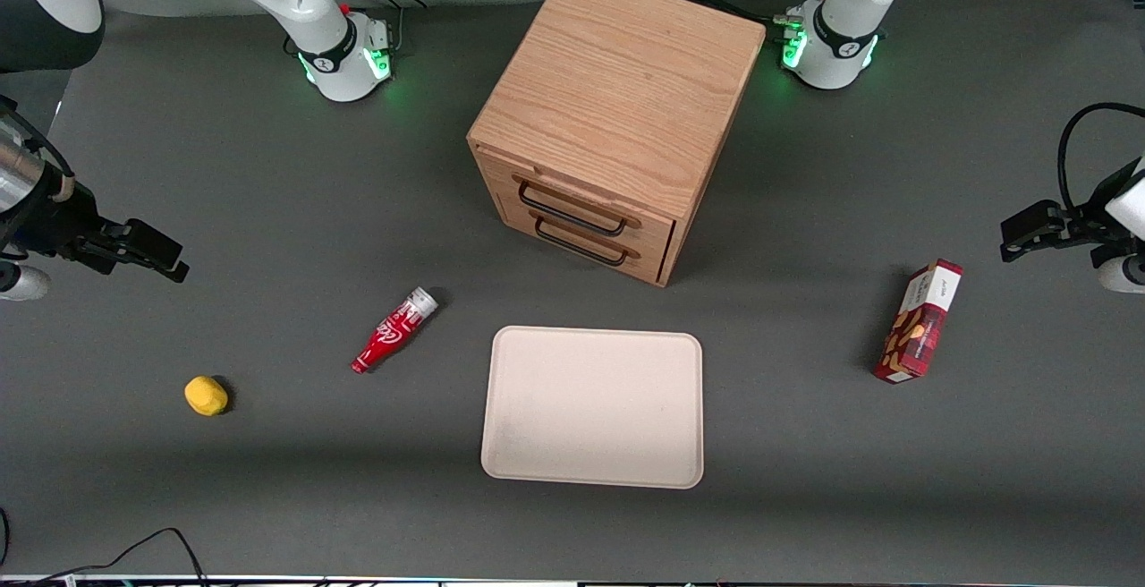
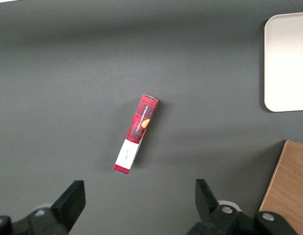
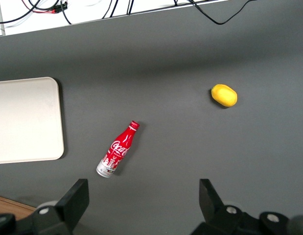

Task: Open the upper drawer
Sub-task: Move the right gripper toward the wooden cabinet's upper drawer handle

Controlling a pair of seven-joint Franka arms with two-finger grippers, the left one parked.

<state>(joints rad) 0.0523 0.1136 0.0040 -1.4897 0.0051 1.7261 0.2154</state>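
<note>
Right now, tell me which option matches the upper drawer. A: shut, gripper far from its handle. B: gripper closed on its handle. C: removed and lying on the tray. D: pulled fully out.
A: the upper drawer sits flush in the cabinet, while the gripper, fingers open, hangs over the table toward the working arm's end, well away from the handle.

Front view: camera set high, looking steeply down over the whole grey table (image 1: 268,175), with the cabinet (image 1: 617,113) toward the edge where the arm bases stand and the tray (image 1: 592,408) toward the near edge. Right wrist view: faces straight down from well above the gripper (image 3: 141,205), whose fingers are spread, and shares the bottle (image 3: 117,150), lemon (image 3: 224,95) and tray with the front view. Left wrist view: also straight down, sharing the red box (image 2: 136,133), a tray corner and a cabinet corner with the front view.
</note>
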